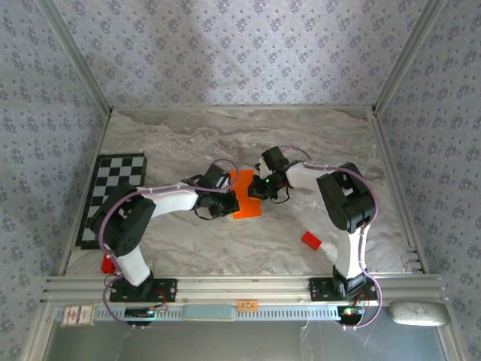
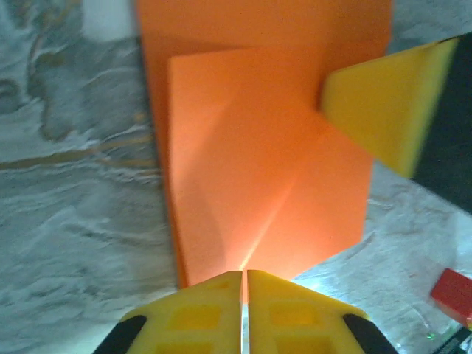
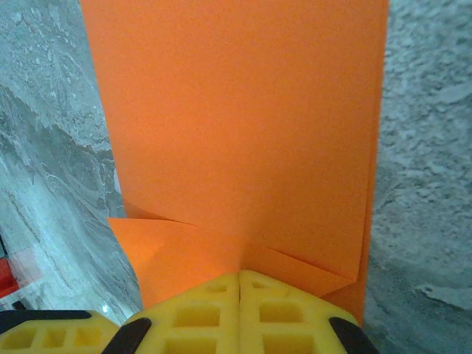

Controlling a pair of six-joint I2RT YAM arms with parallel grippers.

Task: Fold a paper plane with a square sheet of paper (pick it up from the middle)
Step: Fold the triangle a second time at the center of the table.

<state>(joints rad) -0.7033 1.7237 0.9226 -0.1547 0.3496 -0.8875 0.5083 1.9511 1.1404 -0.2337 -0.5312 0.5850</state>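
Note:
The square sheet of paper (image 1: 248,197), bright orange and partly folded, lies on the marble table between both arms. In the left wrist view the paper (image 2: 251,140) shows a raised flap whose crease runs into my left gripper (image 2: 245,274); the jaws are slightly open. My left gripper (image 1: 229,201) sits at the sheet's left edge. My right gripper (image 1: 260,188) is at the right edge. Its shut tips (image 3: 240,274) rest on the paper (image 3: 236,125) where two folded flaps meet. One right finger (image 2: 383,110) lies on the sheet.
A small red block (image 1: 311,241) lies on the table near the right arm's base, also seen as the red block (image 2: 453,295). A black-and-white checkerboard mat (image 1: 113,192) lies at the left. Patterned walls close the back and sides.

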